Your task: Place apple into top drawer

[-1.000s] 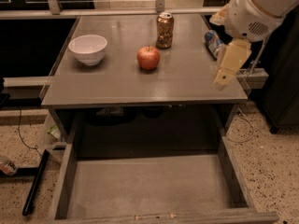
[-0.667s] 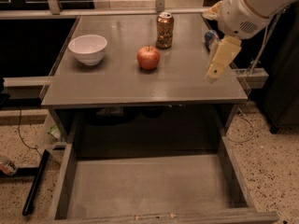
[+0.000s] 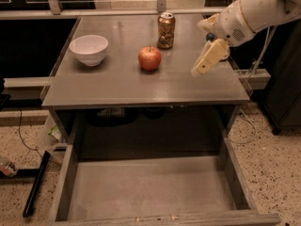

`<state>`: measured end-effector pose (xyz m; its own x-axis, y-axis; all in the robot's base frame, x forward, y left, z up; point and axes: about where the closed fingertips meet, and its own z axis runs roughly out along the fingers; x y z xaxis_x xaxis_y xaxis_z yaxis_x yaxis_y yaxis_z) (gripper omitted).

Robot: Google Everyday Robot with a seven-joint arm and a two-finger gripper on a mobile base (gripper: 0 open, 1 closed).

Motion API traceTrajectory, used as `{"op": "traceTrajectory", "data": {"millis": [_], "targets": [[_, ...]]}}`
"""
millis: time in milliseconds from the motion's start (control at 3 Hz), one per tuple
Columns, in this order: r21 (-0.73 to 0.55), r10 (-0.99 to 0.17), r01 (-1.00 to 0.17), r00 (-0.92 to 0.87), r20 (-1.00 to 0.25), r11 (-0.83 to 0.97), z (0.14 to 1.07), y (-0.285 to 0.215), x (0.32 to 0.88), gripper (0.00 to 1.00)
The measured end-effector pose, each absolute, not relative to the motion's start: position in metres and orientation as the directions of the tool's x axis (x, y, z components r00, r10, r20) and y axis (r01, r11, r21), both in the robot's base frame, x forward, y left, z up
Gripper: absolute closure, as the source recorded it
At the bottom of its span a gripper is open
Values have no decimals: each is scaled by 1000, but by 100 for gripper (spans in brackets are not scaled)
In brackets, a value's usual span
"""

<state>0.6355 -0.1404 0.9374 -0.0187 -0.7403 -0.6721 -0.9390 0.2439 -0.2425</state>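
- Camera view, work surface: a flat grey rectangular tabletop [image 3: 141,86] carries four items: a white ceramic bowl [image 3: 89,49] at the left, a brown-and-gold metal drink can [image 3: 166,30] at the rear centre, a blue item at the right, mostly hidden behind the gripper, and the round red apple with orange-yellow patches [image 3: 149,58].
- Camera view, apple position: the apple stands upright, stem up, near the middle of the tabletop. It is just in front of the can and apart from it, and well apart from the bowl.
- Camera view, gripper: the cream-coloured two-finger gripper [image 3: 201,66] hangs above the right part of the tabletop, angled down and to the left, to the right of the apple and not touching it. It holds nothing. It is parted.
- Camera view, target: the wide shallow grey top drawer [image 3: 146,187] is pulled out below the tabletop edge, with its flat bottom exposed.
- Handling judgement: the apple is likely firm, moderately heavy for its size, smooth-skinned and prone to rolling or bruising. Take hold across its widest girth, level with the middle, with the stem left free.
- Step in hand, as judged: approach to the apple; the grasp is not yet made.
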Motion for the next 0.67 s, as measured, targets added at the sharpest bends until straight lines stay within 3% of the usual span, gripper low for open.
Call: {"op": "traceTrajectory", "data": {"millis": [667], "targets": [[-240, -727, -940, -11, -687, 241, 927, -126, 642, 0]]}}
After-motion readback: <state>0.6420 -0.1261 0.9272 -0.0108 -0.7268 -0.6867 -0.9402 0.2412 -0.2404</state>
